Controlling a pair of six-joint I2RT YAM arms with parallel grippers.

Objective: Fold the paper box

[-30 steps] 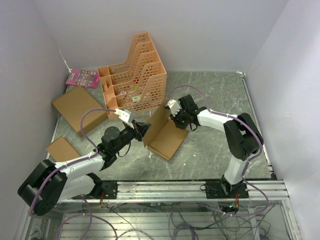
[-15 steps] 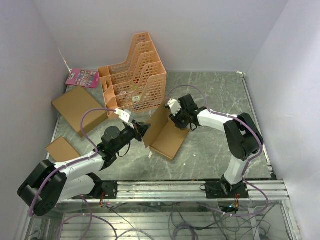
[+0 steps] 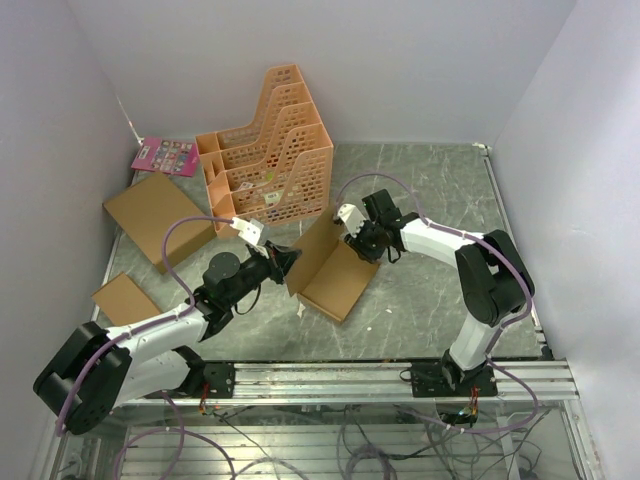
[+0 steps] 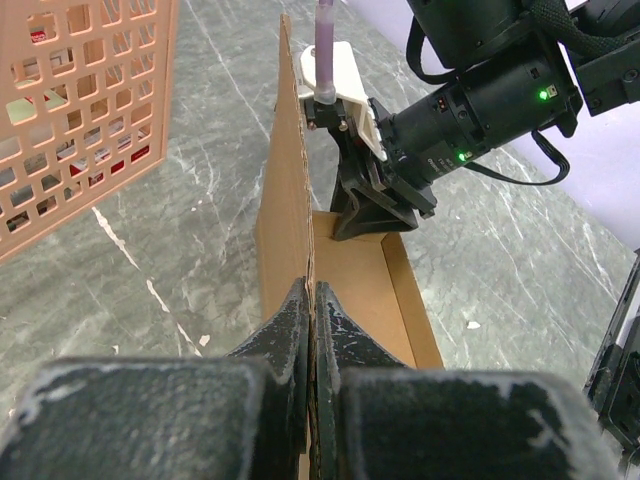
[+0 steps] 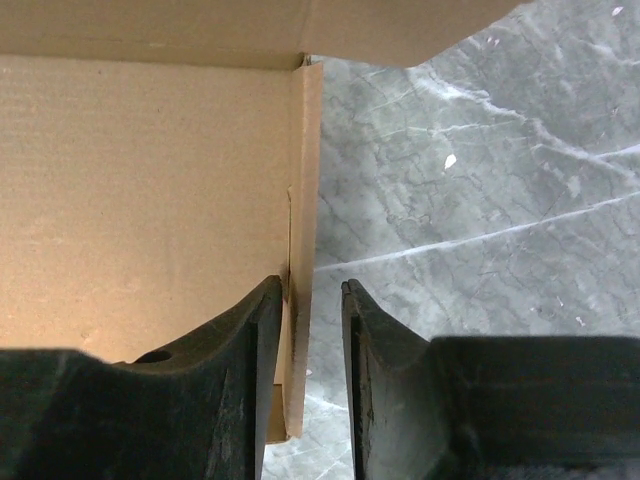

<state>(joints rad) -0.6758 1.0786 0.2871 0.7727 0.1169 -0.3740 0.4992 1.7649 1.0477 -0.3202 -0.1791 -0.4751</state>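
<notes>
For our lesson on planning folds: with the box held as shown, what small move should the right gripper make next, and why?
Probably close the right gripper on the paper box's low side wall: its jaws stand open astride that wall, while the left gripper is shut on the upright panel, steadying the box.

No writing can be read; print on the pink card [image 3: 165, 156] is too small.
</notes>
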